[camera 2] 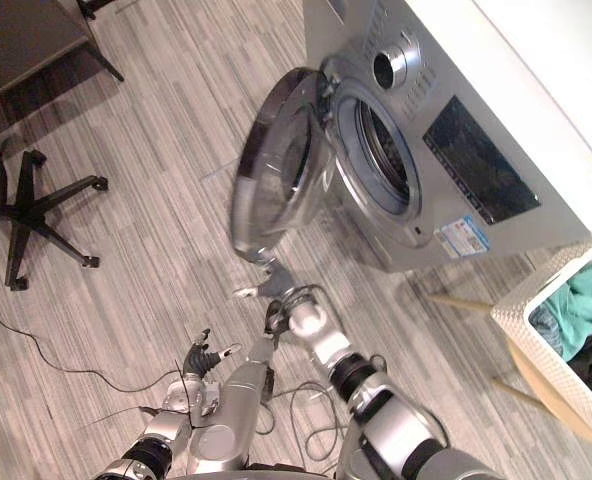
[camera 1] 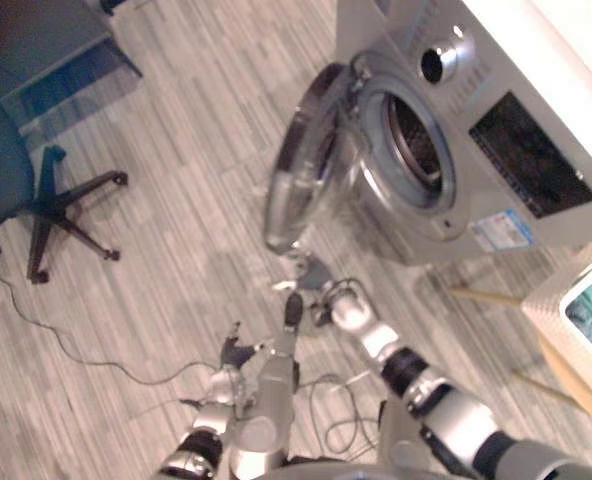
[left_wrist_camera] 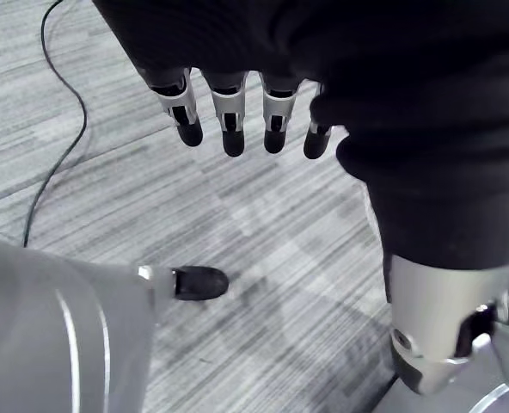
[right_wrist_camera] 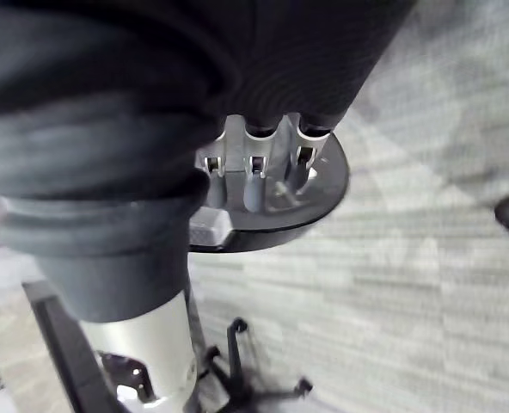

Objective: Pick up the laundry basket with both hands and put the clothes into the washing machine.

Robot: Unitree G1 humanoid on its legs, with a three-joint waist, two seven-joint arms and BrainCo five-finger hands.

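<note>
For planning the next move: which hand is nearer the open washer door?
The right hand, close to the lower edge of the door; the left hand hangs farther back.

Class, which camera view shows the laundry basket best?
The right eye view: the white laundry basket shows its rim and the teal clothes inside. The left eye view catches a smaller corner of it; the wrist views face the floor.

The sticker [camera 2: 463, 237] on the washing machine [camera 2: 456, 80] cannot be read.
</note>
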